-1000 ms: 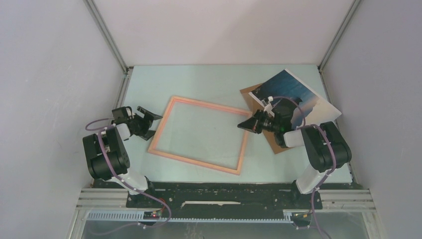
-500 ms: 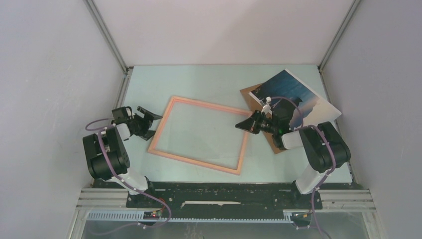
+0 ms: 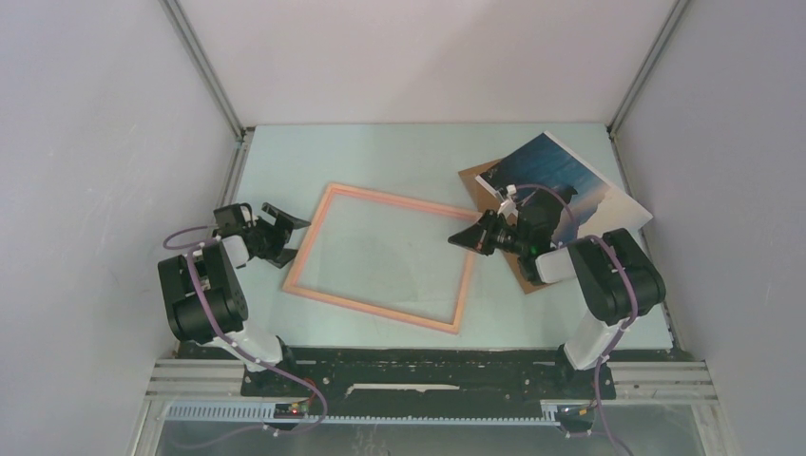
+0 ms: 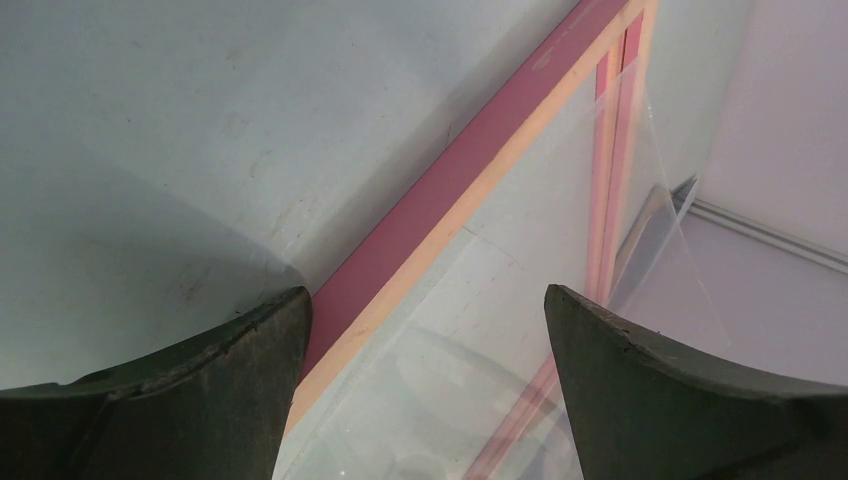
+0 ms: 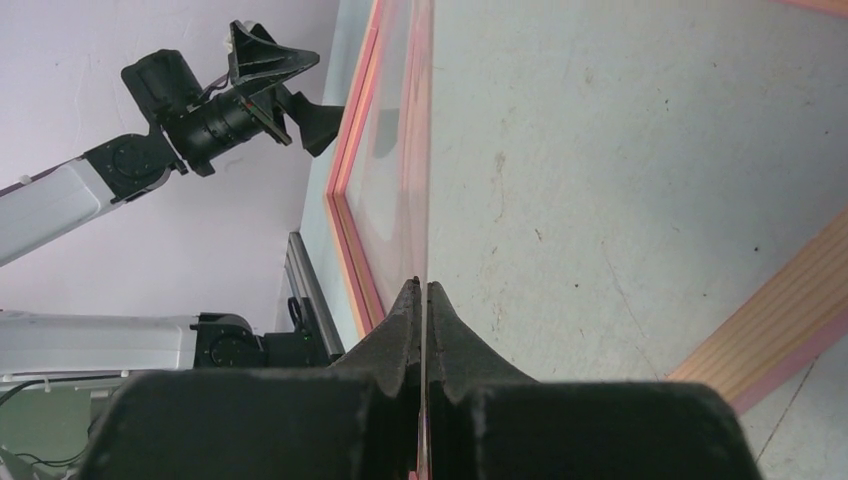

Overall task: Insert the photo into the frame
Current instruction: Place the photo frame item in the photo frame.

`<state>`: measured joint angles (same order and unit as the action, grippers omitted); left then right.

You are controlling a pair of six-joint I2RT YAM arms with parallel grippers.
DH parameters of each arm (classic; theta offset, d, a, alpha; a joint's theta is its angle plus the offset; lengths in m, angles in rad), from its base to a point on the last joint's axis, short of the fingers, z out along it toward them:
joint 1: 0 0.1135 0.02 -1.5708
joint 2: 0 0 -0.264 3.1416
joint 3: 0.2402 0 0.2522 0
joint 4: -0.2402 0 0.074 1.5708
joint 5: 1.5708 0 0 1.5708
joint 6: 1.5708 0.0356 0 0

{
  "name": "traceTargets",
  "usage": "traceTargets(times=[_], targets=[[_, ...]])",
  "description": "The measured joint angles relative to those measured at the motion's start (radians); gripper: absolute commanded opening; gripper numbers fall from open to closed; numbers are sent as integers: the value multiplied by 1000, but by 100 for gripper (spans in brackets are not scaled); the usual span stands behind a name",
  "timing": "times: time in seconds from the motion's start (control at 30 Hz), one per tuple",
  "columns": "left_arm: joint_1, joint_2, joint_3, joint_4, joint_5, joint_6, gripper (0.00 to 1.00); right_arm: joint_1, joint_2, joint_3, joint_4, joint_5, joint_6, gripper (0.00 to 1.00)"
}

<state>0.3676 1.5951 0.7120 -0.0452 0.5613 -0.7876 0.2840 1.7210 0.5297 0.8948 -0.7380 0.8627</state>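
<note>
The salmon-pink frame point(image 3: 385, 202) lies flat at the table's middle. The photo point(image 3: 561, 180), a dark blue landscape print, lies at the back right on a brown backing board point(image 3: 487, 180), behind my right arm. My right gripper point(image 3: 466, 237) is over the frame's right rail, shut on the edge of a thin clear sheet point(image 5: 424, 150) that it holds edge-on over the frame opening. My left gripper point(image 3: 285, 225) is open and empty beside the frame's left rail point(image 4: 470, 170). The clear sheet point(image 4: 560, 250) shows between its fingers, raised at an angle over the frame.
Grey walls with metal corner posts close in the table on three sides. The backing board point(image 3: 526, 275) also sticks out under my right arm. The left arm shows in the right wrist view point(image 5: 200, 110), beyond the frame's far rail point(image 5: 352, 150).
My right gripper has shifted slightly left with the clear sheet, which now throws a faint tint inside the frame. The left arm has not moved.
</note>
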Motion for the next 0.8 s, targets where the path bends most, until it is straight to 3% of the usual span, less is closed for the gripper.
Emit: traceTargets(times=[0.8], targets=[[0, 2, 0, 0, 7, 0, 97, 6, 92, 65, 16, 24, 41, 0]])
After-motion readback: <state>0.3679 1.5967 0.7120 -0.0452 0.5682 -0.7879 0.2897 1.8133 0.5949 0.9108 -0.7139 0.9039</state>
